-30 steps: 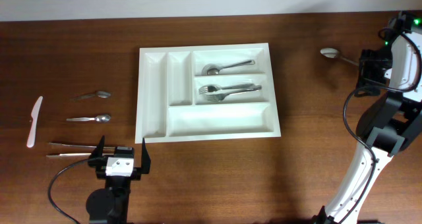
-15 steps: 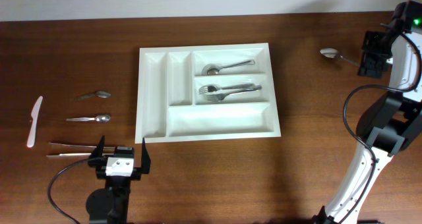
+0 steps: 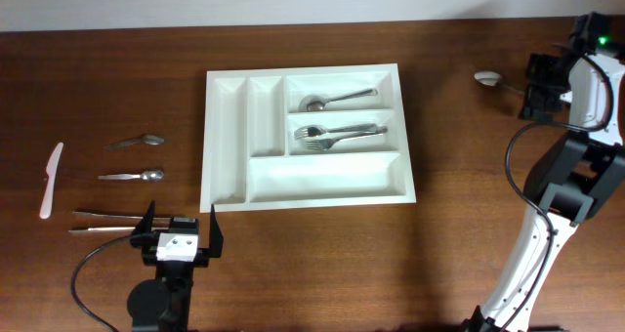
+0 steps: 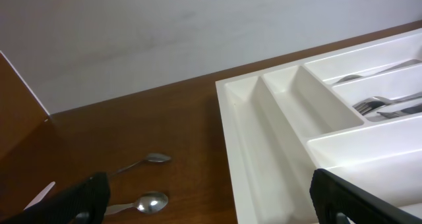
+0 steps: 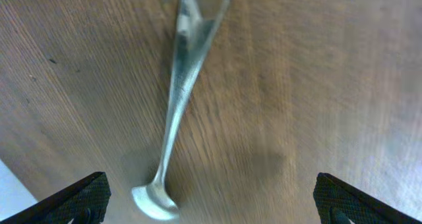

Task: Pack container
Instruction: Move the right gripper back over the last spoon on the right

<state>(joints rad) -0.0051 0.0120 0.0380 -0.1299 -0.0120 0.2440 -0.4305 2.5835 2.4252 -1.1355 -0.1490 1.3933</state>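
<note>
Left arm [image 3: 161, 295], parked off the tray [image 3: 322, 176]'s near-left corner, is pretty much all black. There's a white block with dark dots on the left gripper [image 3: 181, 220] and a black cable looping off its base. Right arm [image 3: 594, 93], out past the tray's right edge: white shells, black joints, green light on top, black cable alongside.

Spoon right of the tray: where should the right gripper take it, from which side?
Mid-handle of the spoon, from straight above, jaws straddling the shaft. It lies flat on the table, so nothing can get under it sideways; the shaft is its narrowest, straightest part. The open right gripper sits slightly off the handle line, so probably shift first.
</note>
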